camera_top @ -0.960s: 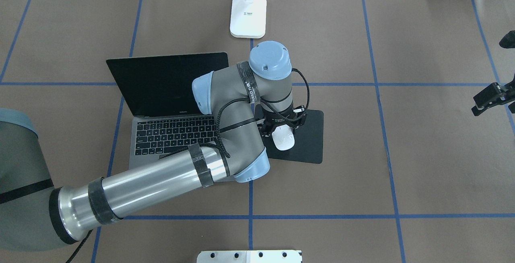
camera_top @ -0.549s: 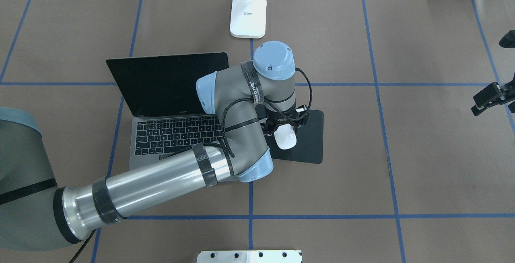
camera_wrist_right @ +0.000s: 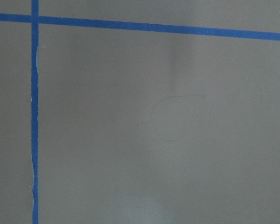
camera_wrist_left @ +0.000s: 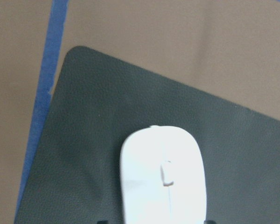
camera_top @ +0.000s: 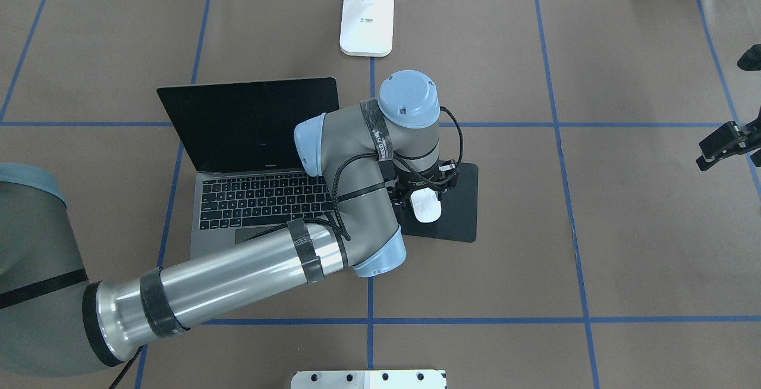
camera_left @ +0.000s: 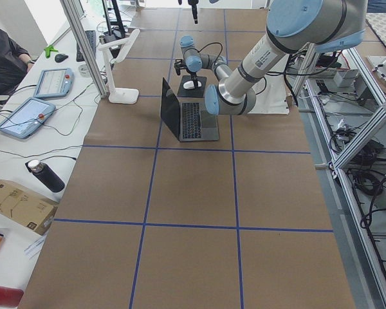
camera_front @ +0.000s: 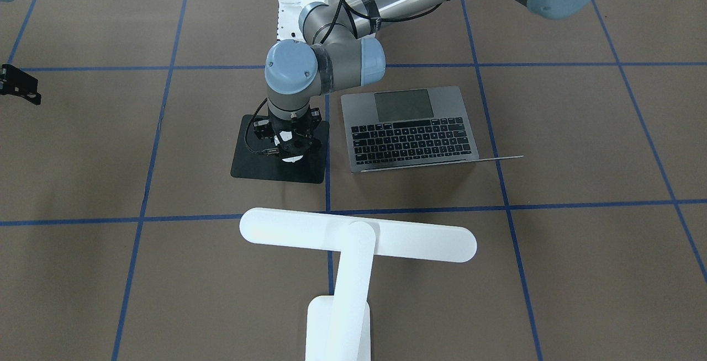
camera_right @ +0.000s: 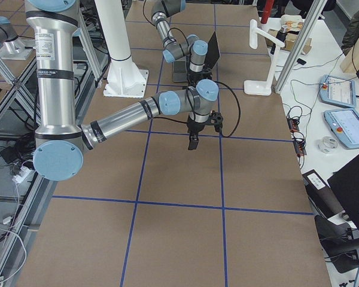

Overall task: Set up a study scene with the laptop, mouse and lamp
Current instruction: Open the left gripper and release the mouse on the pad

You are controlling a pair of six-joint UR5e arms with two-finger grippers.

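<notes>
Your left end effector point(camera_top: 425, 195) points straight down and is opening around the mouse point(camera_top: 427, 209). In the left wrist view the mouse lies loose in the space between the two tips. The mouse is over the left half of the black pad point(camera_top: 461, 210). It rests on the pad.

The pad lies flat on the counter point(camera_top: 624, 228), just to the right of the laptop point(camera_top: 255, 198). The laptop is open, with a dark screen and the lid leaned back toward the far side. The forearm of the left arm passes over its near right corner.

The lamp point(camera_top: 367, 23) stands at the far edge of the counter, beyond the laptop and the pad and apart from both.

Your right end effector point(camera_top: 722, 148) hangs over bare counter at the right side, well apart from all three things. It is spread.
</notes>
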